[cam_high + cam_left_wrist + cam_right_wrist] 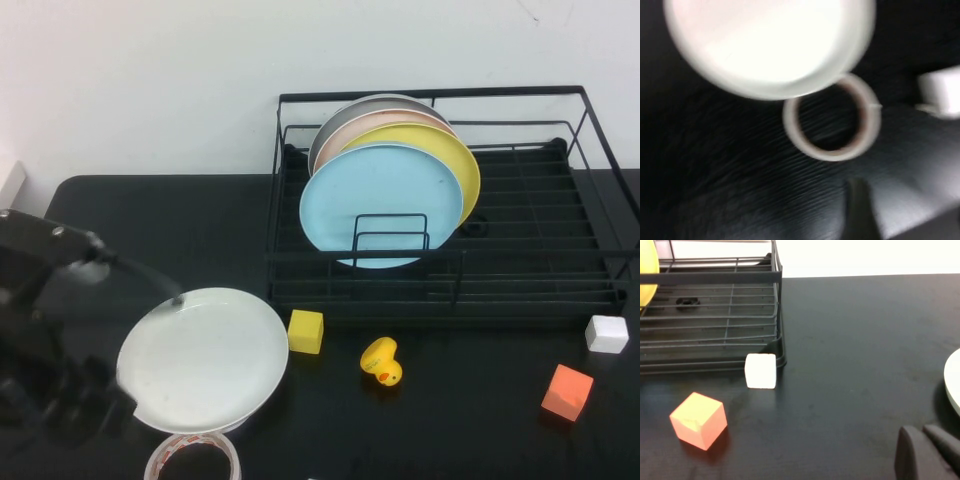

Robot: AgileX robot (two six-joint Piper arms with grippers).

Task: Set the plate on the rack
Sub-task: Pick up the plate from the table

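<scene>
On the black table (200,225) under a plain white wall (150,80), the left gripper (95,400) sits at eight o'clock, opening well above the table near the white plate (205,358), which rests beside a tape roll (193,458). Near centre lie a yellow cube (306,331) and a duck (381,362). The rack (520,270) fills two o'clock, holding the blue plate (380,205) and others upright. The right gripper (927,455), raised beside the table's right part, is clenched on nothing.

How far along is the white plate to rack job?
Done: nothing is racked yet; the rack holds only the coloured plates. In hand: nothing; the left gripper is open above the table near the plate, which rests beside a tape roll. Left: grasp, carry and slot it. The right gripper sits raised, off the rack's right end.
</scene>
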